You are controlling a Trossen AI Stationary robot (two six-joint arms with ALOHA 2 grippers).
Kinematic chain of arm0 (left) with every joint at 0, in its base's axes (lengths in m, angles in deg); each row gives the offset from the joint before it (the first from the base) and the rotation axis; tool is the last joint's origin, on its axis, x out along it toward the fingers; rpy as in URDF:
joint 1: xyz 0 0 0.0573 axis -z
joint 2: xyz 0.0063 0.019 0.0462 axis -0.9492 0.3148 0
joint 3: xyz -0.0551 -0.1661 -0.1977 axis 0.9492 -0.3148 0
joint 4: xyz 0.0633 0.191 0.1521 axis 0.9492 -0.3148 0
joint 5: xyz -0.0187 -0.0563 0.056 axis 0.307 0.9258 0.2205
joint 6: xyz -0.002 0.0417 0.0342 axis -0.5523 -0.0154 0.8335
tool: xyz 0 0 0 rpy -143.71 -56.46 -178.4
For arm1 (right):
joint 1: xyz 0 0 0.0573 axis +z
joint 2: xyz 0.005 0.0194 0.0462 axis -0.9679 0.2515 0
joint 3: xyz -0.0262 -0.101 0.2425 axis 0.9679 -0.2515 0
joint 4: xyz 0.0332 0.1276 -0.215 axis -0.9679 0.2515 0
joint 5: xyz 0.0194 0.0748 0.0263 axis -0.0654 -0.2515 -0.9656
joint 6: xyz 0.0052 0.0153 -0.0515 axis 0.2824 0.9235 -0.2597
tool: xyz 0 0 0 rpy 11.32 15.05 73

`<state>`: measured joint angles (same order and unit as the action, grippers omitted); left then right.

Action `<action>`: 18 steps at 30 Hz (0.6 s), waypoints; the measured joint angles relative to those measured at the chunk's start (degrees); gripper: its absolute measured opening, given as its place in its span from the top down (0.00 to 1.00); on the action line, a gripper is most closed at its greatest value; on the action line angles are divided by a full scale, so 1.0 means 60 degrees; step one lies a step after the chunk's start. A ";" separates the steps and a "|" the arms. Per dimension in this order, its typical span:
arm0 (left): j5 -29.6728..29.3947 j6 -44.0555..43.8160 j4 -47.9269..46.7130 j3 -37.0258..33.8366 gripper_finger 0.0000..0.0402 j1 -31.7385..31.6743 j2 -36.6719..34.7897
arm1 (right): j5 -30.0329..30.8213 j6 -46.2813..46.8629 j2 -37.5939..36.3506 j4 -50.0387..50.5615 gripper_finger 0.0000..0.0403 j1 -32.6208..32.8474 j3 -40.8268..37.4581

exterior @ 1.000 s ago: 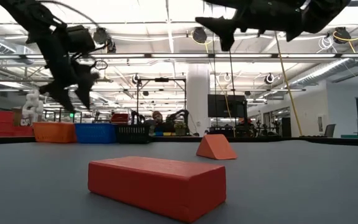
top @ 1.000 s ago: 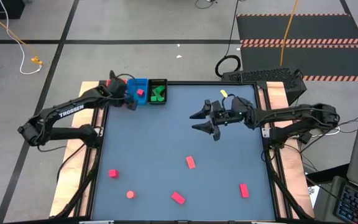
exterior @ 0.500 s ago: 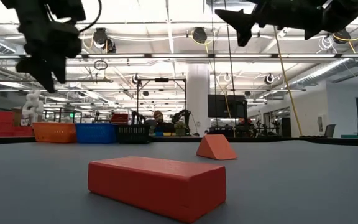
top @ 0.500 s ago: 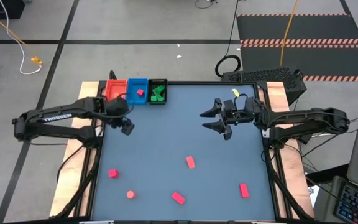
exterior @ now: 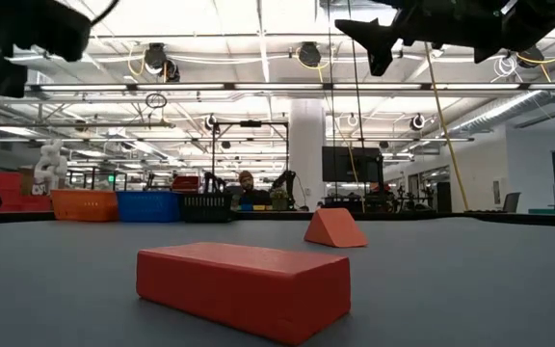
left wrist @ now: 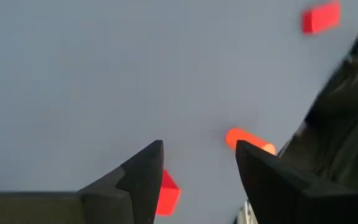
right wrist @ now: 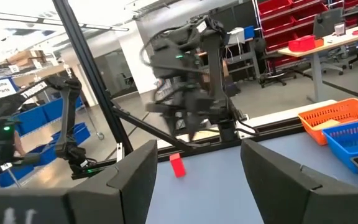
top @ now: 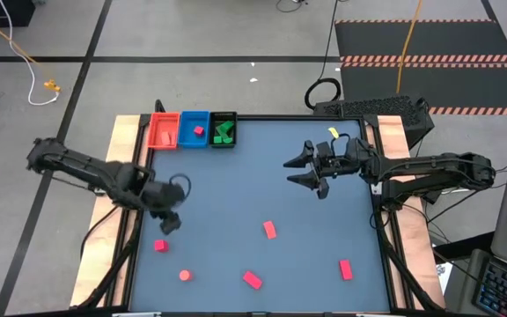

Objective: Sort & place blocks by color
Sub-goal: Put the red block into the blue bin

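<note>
Five blocks lie flat on the table: a pink-red cube (top: pixel 160 245), a salmon-orange round piece (top: pixel 185 275), a salmon bar (top: pixel 269 230) and two pink-red bars (top: pixel 252 280) (top: pixel 346 269). My left gripper (top: pixel 167 224) is open and hangs above the table just on the far side of the cube. Its wrist view shows the cube (left wrist: pixel 166 191) beside one finger and the round piece (left wrist: pixel 246 138) beyond. My right gripper (top: pixel 292 171) is open and raised over the table's far right part, holding nothing. The blue tray holds a pink block (top: pixel 199 131). The black tray holds green blocks (top: pixel 224 132).
Three small trays stand in a row at the far left edge: red (top: pixel 163 139), blue (top: pixel 188 139), black (top: pixel 215 130). In the low view a red bar (exterior: pixel 244 289) lies close to the camera, with a salmon wedge (exterior: pixel 333 228) behind it. The table's middle has a block on it.
My left arm has swung from over the trays at the far left toward the near edge along the table's left side, and now hangs by the pink-red cube. My right gripper drew a little toward the right edge, then kept still.
</note>
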<state>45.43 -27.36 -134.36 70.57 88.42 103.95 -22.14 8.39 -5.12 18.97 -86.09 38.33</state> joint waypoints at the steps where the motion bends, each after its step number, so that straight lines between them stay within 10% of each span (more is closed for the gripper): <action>1: -0.0177 -0.0025 0.0212 0.0000 0.49 0.0400 0.0126 | 0.0000 0.0000 0.0000 0.0025 0.44 0.0000 0.0000; 18: -0.0682 0.0160 0.0813 0.0336 0.45 0.4017 0.2732 | 0.0007 -0.0113 0.0000 -0.0002 0.44 0.0000 0.0000</action>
<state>41.33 -26.40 -129.48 72.58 112.53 120.34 -22.10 7.71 -5.12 18.96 -86.09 38.33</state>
